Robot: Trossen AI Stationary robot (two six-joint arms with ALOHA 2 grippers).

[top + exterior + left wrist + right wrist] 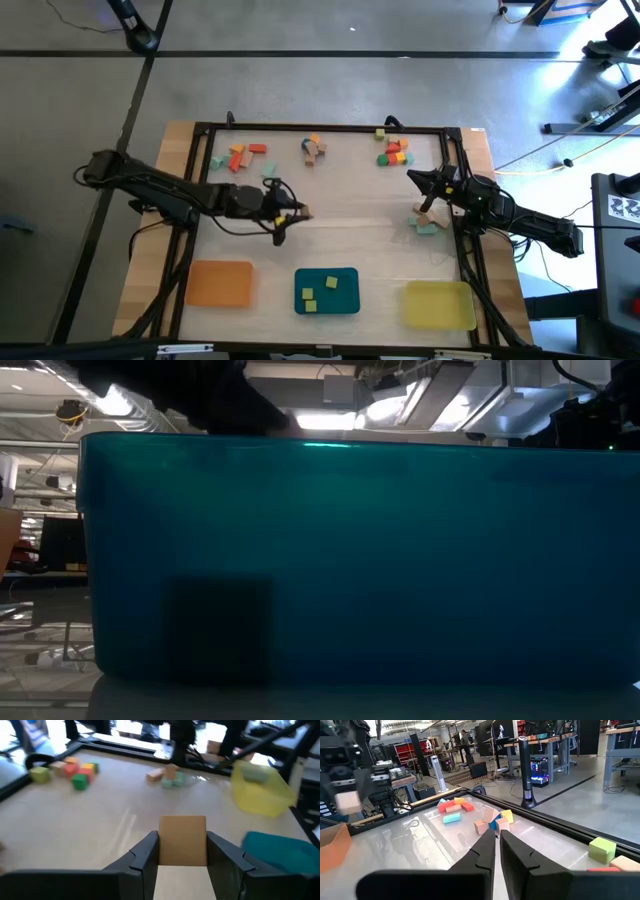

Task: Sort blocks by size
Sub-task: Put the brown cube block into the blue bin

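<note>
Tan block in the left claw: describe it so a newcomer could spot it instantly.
Start at the table and follow the left arm to mid-table, above the teal tray. The left claw grips a tan block between its fingers. It is the only block off the table, away from the clusters.

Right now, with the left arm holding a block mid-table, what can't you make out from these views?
- Low view: teal tray wall fills the picture, hiding most of the table.
- High view: left gripper covers its tan block.
- Left wrist view: far blocks blurred.
- Right gripper shut, empty.
</note>
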